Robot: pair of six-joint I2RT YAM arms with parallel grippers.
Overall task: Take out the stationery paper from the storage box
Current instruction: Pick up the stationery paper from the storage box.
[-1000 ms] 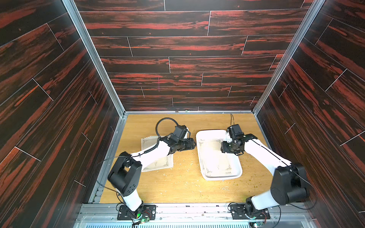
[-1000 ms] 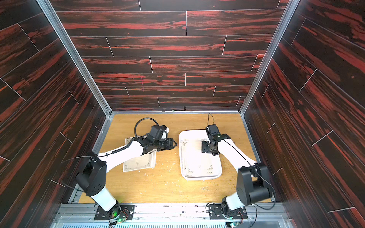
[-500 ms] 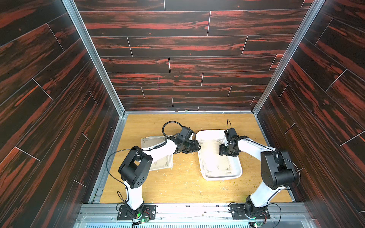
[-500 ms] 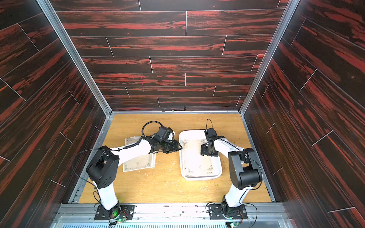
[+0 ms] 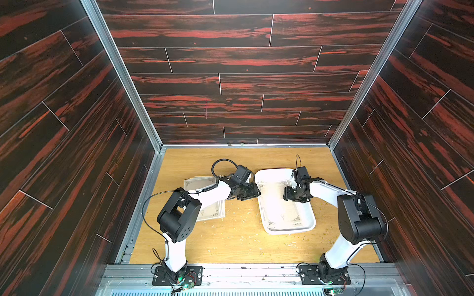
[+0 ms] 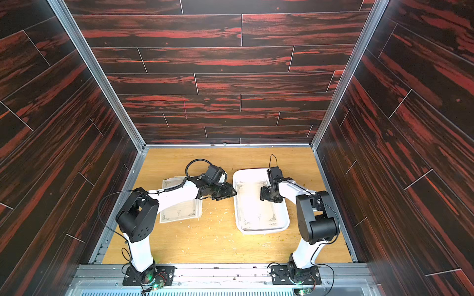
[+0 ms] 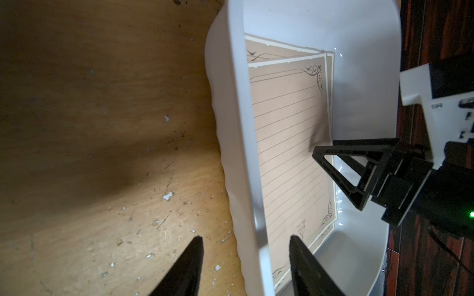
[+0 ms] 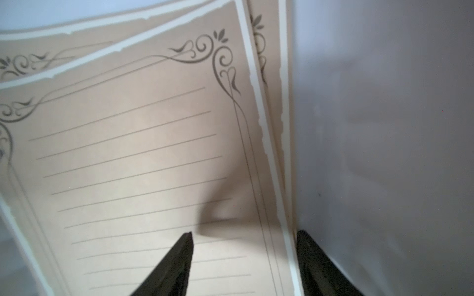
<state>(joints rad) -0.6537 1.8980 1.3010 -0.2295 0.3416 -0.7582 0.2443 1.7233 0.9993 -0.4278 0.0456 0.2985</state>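
I see paper (image 8: pixel 141 166) lying in the box (image 7: pixel 236 128) on the bench (image 5: pixel 230 243), right hand (image 8: pixel 246 232) open straddling the top sheet's side edge, left hand (image 7: pixel 245 238) open astride the box rim.

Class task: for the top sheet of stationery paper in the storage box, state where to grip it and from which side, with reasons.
I would grip the top sheet at its long edge nearest the right arm, coming down from above. It lies flat and skewed, that edge beside bare storage box floor, leaving finger room; the open right gripper straddles it.
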